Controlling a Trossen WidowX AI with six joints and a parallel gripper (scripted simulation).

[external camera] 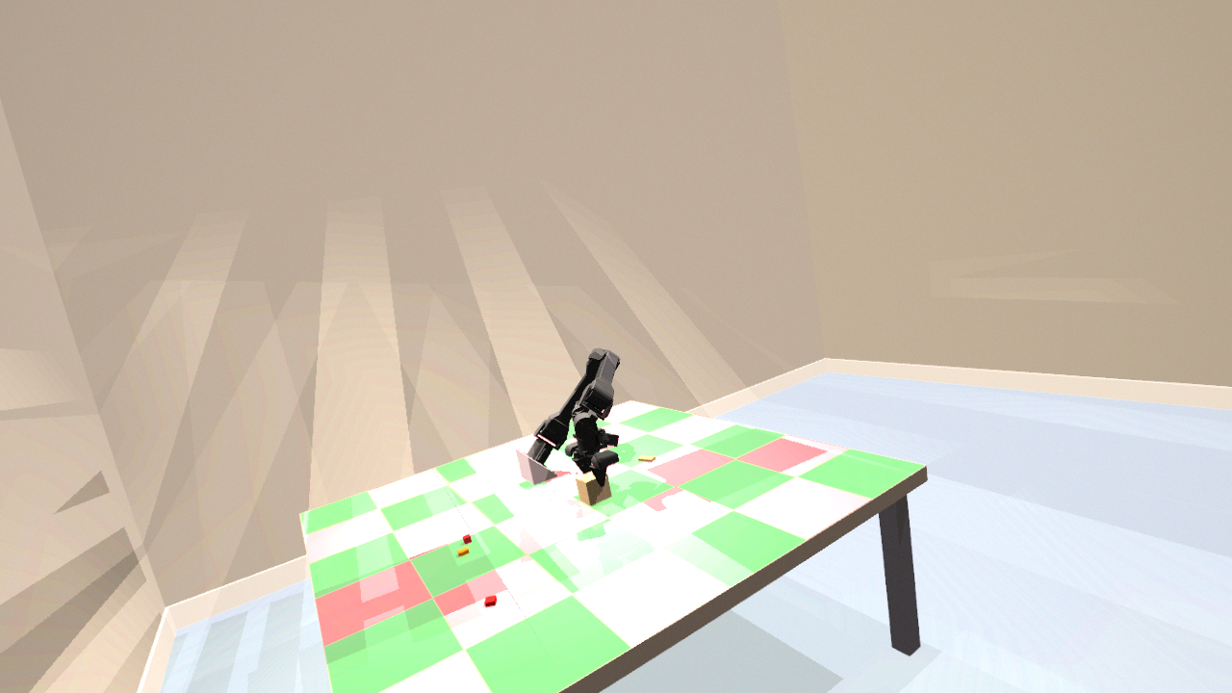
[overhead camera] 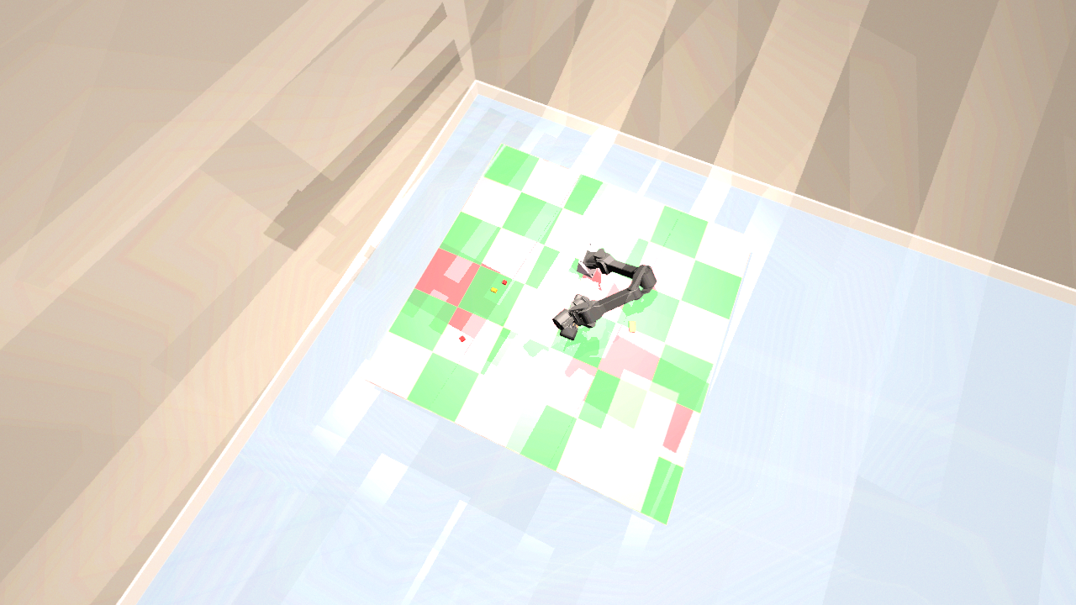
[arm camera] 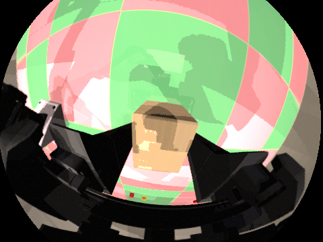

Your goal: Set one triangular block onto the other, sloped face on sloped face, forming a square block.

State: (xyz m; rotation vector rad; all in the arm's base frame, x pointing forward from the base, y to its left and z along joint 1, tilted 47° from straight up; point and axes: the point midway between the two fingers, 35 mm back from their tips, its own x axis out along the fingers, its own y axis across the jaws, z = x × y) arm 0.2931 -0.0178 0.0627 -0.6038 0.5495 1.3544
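Note:
My gripper [external camera: 600, 477] [arm camera: 161, 128] is shut on a wooden triangular block [arm camera: 159, 158], with one black finger on each side of it. In the exterior view the wood [external camera: 589, 491] under the fingers looks like one squarish block low at the table. The two triangular blocks appear together there, but the seam between their sloped faces cannot be made out. In the wrist view a broad flat face points to the camera and a darker face shows beyond it. In the top view the gripper [overhead camera: 568, 331] hides the blocks.
Two small red pieces [overhead camera: 461, 338] [external camera: 490, 601] [overhead camera: 503, 282] [external camera: 467, 538] and a small yellow piece [overhead camera: 493, 290] [external camera: 462, 551] lie away from the gripper. Another yellowish piece [overhead camera: 631, 326] [external camera: 646, 458] lies near the arm. A pale upright plate [external camera: 533, 467] stands by the arm's base.

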